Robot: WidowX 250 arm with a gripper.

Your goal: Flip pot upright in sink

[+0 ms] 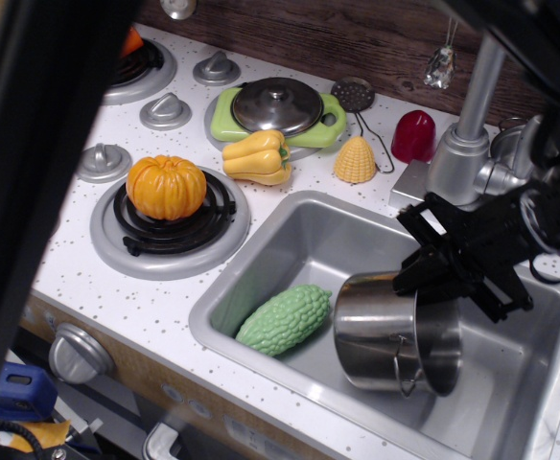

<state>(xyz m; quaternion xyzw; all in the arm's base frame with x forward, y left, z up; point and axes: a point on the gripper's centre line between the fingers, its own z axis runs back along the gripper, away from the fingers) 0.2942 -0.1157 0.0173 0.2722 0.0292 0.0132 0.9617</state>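
With the jaws pinched on the upper rim of the pot (392, 335), the gripper (424, 273) looks closed on the rim edge, though the far finger is lost against the dark arm, so I can't confirm a full clamp. The pot is inside the sink (299, 228), on its side and tilted, mouth facing the right end of the sink, wire handle (407, 368) hanging at the near rim.

Risks as I read them:
- Thin rolled rim plus shiny steel: a pinch this close to the edge could slip while rotating, and the pot would drop back or roll.
- The green gourd (284, 318) lies just left of the pot, close or touching; if the base swings left it shoves the gourd or jams on it.
- The faucet (469, 134) stands just behind the sink's back rim, near the arm; lifting high mid-flip could clip it.

Hard to see: the pot's contact with the sink floor, the inner finger, and the left edge of the view behind a dark out-of-focus bar (31, 192).
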